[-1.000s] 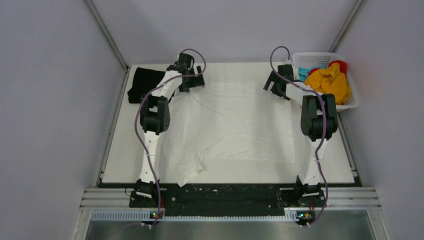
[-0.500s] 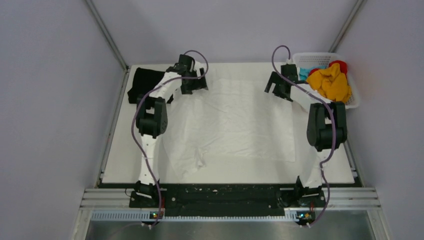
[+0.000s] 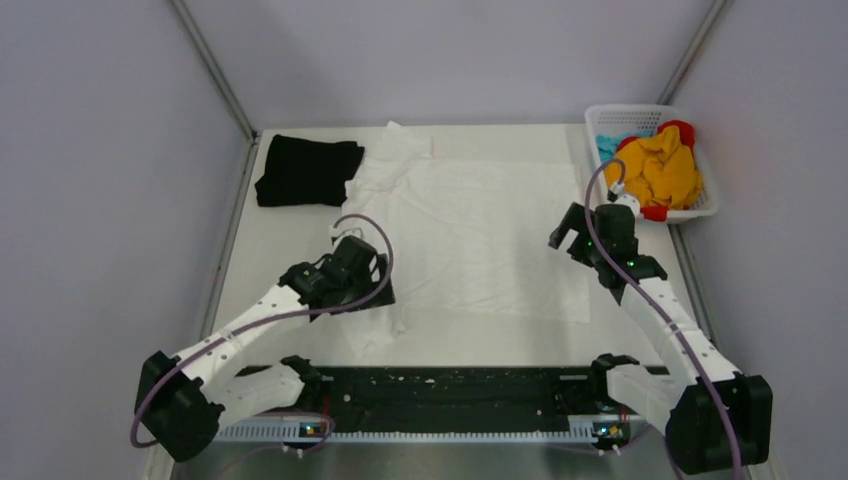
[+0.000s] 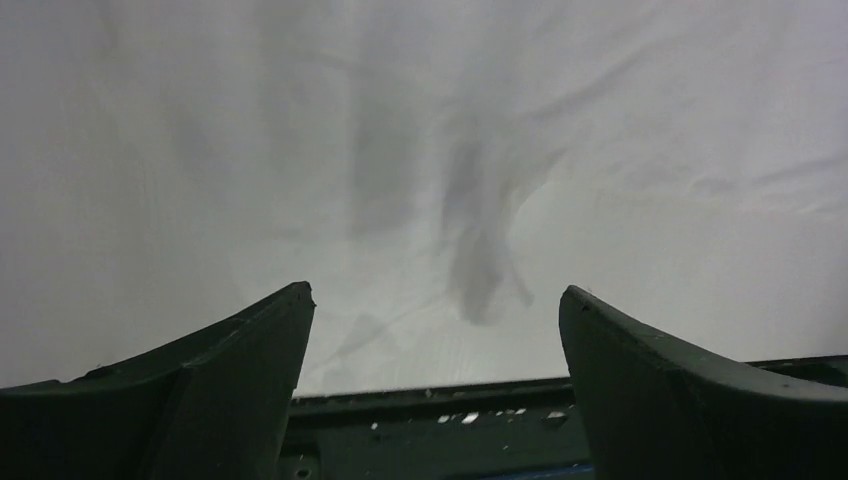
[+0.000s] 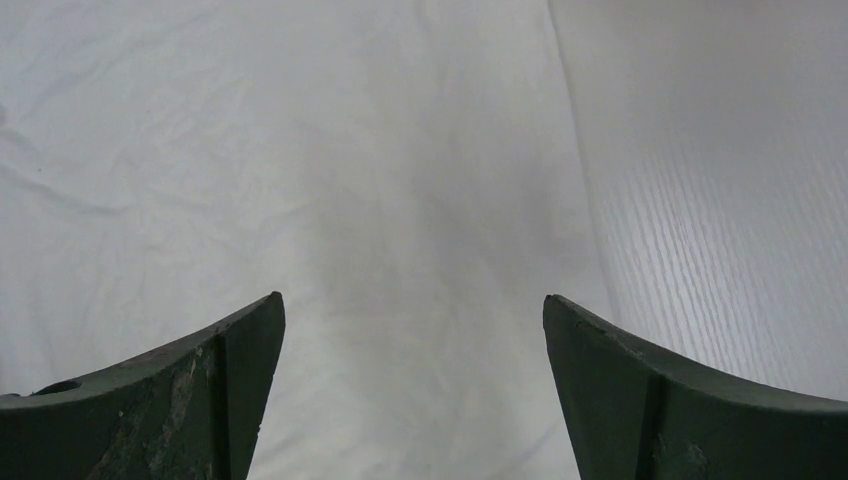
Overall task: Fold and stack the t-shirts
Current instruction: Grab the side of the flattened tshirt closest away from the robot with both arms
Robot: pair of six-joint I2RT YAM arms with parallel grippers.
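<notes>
I have the black t-shirt (image 3: 308,170) folded upper left; white t-shirt (image 3: 480,235) lies spread, unfolded, unstacked; both jaws spread, empty.

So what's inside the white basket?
A yellow cloth heaped on top, a red piece behind it, a blue piece at its left. Whatever lies underneath is covered.

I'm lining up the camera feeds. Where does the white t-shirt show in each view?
Top external: the white t-shirt lies spread over the middle of the table, between the arms.
Left wrist: the shirt fills the upper and left part, with bare table at lower right.
Right wrist: the shirt covers left and centre, with bare table at right.
Shared landmark: the shirt's straight right edge, seen in top external and right wrist.
</notes>
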